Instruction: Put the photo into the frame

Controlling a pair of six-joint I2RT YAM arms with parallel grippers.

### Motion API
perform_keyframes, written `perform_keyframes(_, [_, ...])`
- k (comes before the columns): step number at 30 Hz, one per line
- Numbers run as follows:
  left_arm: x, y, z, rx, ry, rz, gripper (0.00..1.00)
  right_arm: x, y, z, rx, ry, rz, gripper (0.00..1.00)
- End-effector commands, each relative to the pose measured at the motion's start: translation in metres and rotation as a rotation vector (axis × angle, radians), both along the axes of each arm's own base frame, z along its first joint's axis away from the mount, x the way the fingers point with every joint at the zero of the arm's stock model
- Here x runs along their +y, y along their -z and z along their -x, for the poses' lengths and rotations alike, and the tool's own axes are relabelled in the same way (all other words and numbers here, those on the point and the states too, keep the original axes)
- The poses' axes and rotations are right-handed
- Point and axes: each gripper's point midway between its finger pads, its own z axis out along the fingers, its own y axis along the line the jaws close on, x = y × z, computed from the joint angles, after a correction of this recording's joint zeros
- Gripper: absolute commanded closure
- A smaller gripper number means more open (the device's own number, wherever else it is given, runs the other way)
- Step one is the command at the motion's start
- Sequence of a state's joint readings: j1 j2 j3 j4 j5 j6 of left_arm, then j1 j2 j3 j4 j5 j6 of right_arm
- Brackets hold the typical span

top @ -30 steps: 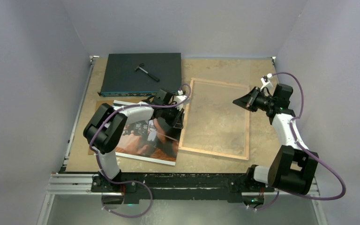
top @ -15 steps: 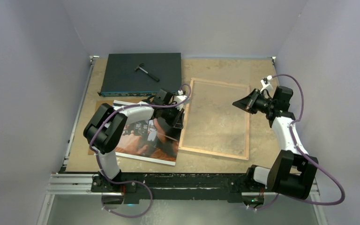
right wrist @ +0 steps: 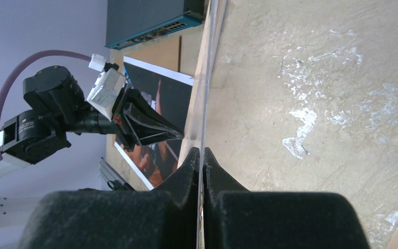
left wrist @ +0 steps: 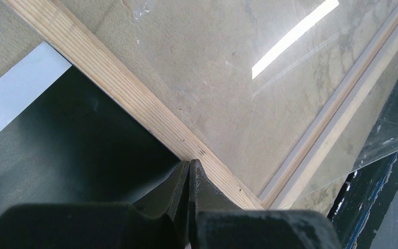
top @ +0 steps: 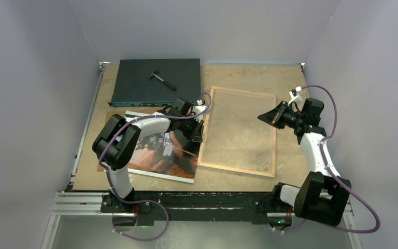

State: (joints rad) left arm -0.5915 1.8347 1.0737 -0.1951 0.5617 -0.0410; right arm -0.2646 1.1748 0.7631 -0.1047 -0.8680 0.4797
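Light-wood frame; dark reddish-orange photo.

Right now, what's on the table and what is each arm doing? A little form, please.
photo: face up, left of frame, not in it
frame: flat, wood rim up
left gripper: shut, tips at frame's left rail
right gripper: shut on clear sheet above frame
dark box: far left, small tool on top
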Motion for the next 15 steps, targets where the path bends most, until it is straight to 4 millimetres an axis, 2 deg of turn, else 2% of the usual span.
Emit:
perform_keyframes(1, [-0.003,-0.004,-0.008,-0.034,0.001,-0.005,1.0,-0.005,-0.004,-0.005,-0.028,0.02,0.011,1.0])
perform_keyframes(9, [-0.004,-0.006,-0.009,-0.037,0.003,-0.001,1.0,-0.002,0.007,-0.005,-0.012,-0.01,-0.011,1.0])
perform_keyframes(15, [-0.005,-0.006,-0.009,-0.037,0.006,0.0,1.0,-0.013,0.014,-0.025,0.0,-0.008,0.051,1.0])
